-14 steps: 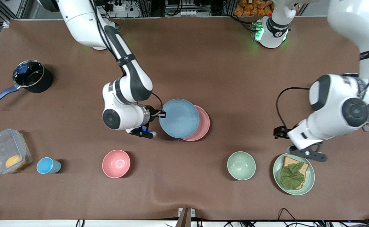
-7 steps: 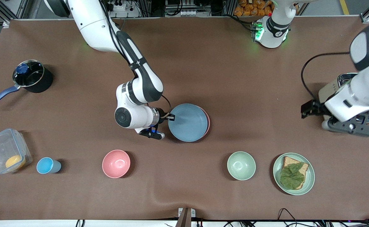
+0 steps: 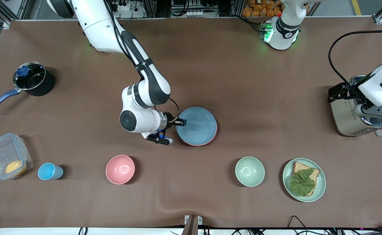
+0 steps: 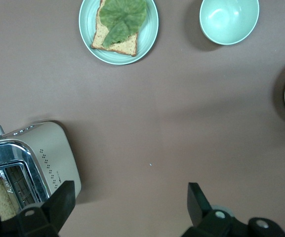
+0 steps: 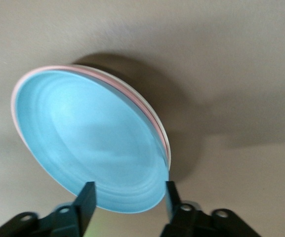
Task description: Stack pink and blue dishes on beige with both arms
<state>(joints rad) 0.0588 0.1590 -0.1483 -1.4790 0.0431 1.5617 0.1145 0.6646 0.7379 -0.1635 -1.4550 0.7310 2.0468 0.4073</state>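
Over the last second the blue plate [image 3: 197, 126] has slid across from an offset overhang until it sits squarely over the pink plate [image 3: 214, 135], of which only a thin rim now peeks out in the front view. The right wrist view shows the stack's edges: blue plate [image 5: 90, 143] on top, a pink rim [image 5: 132, 94] under it, and a pale cream edge [image 5: 161, 133] lowest, which I judge to be the beige plate. The stack lies mid-worktop, farther from the front camera than the pink bowl [image 3: 120, 169] and the green bowl [image 3: 250, 171].

The right gripper [image 3: 181, 122] is at the stack's rim on the side toward the right arm's end of the worktop. In its wrist view the fingers [image 5: 87, 196] stand apart, one on either side of the blue plate's edge, and do not look clamped on it. That suggests the plate is released, or very nearly so.

The left gripper [image 3: 375, 111] has meanwhile swung away from the green plate with bread and lettuce [image 3: 304, 180] and now hangs over the toaster [image 3: 350, 114], its fingers [image 4: 59, 205] spread wide with nothing between them.

With all three plates nested, the stacking appears essentially done; what remains, by my judgement, is for the right gripper to back off without nudging the top plate askew.
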